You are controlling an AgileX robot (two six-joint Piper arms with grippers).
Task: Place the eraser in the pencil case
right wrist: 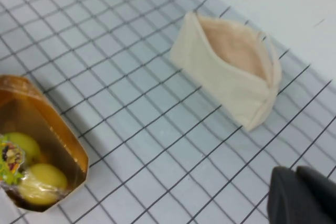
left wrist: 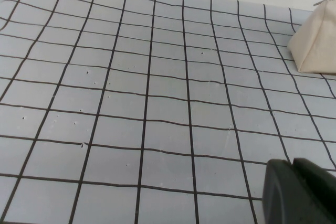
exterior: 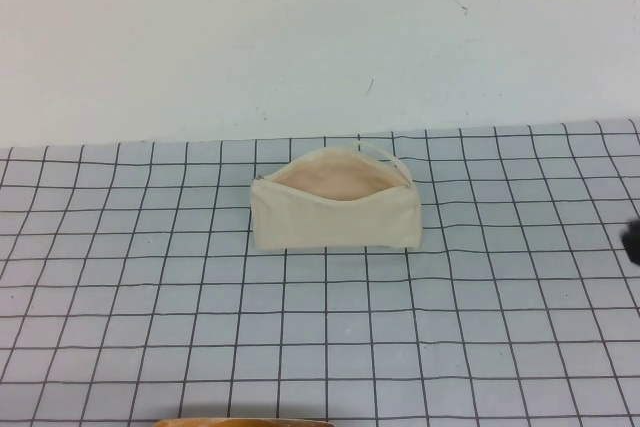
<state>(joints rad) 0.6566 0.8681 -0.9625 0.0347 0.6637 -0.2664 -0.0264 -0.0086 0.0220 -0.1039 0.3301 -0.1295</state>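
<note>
The pencil case (exterior: 335,205), a cream fabric pouch, stands near the far edge of the grid mat, midway across, with its top unzipped and its pinkish lining showing. It also shows in the right wrist view (right wrist: 231,69) and, at the edge, in the left wrist view (left wrist: 319,43). The eraser is not in view in any frame. My left gripper (left wrist: 294,170) is shut and empty, low over bare mat well to the left of the case. My right gripper (right wrist: 295,176) is shut and empty; only a dark tip (exterior: 632,239) shows at the right edge of the high view.
An amber plastic container (right wrist: 50,129) holding yellow-green wrapped items sits near the mat's front edge; its rim shows in the high view (exterior: 240,421). A white surface (exterior: 320,37) lies beyond the mat's far edge.
</note>
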